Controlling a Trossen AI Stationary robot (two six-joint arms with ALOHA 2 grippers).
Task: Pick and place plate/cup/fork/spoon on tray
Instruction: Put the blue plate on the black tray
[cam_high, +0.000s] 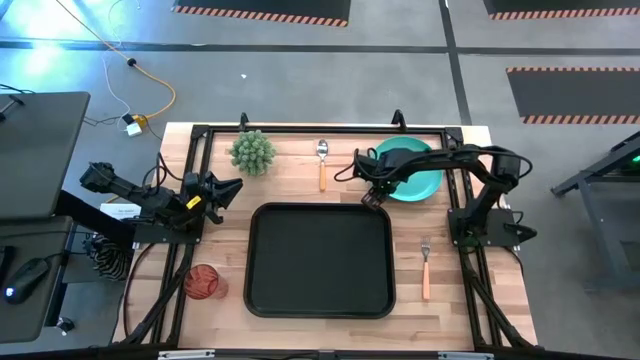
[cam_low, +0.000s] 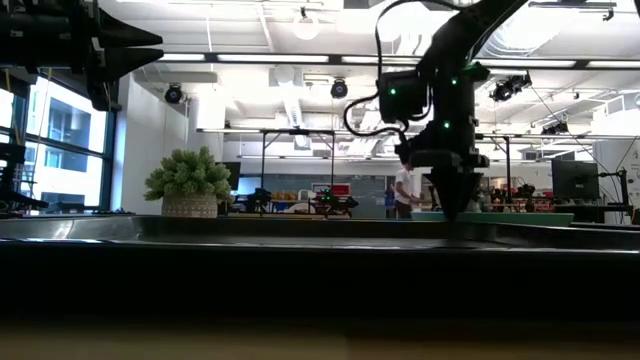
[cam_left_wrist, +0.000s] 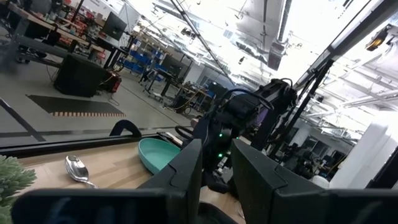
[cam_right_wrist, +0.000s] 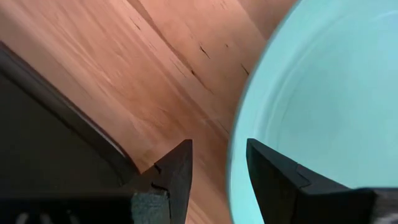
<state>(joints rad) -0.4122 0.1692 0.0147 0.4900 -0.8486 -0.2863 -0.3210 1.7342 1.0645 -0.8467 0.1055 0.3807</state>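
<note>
Two dark fingers of right gripper (cam_right_wrist: 217, 165) parted, straddling the rim of round flat teal plate (cam_right_wrist: 323, 93). One finger over pale wooden bench (cam_right_wrist: 143, 68), other over plate. Black tray rim (cam_right_wrist: 62, 106) just beside, apart from plate.

Plate (cam_high: 418, 180) was teal; tray (cam_high: 320, 297) black; cup (cam_high: 200, 282) translucent red-orange. Fork (cam_high: 426, 272) and spoon (cam_high: 322, 163) had silver heads, light orange handles. Counter (cam_high: 290, 178) was pale wood grain.
</note>
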